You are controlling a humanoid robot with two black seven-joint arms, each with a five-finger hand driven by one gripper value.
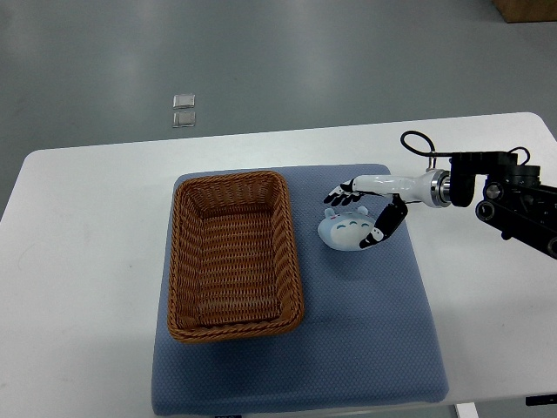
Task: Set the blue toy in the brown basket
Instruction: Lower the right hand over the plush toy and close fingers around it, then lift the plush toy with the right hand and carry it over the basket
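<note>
The blue toy (343,229), a pale blue and white plush, lies on the blue mat (365,331) just right of the brown basket (233,254). The basket is an empty woven rectangle on the mat's left half. My right hand (359,212) reaches in from the right edge and sits at the toy, fingers spread along its far side and thumb curved down its right side. The fingers are around the toy but not clenched on it. The toy rests on the mat. The left arm does not show.
The mat lies on a white table (78,261). Two small clear squares (184,110) lie on the grey floor beyond the table's far edge. My right forearm and its black cable (418,144) hang over the table's right side.
</note>
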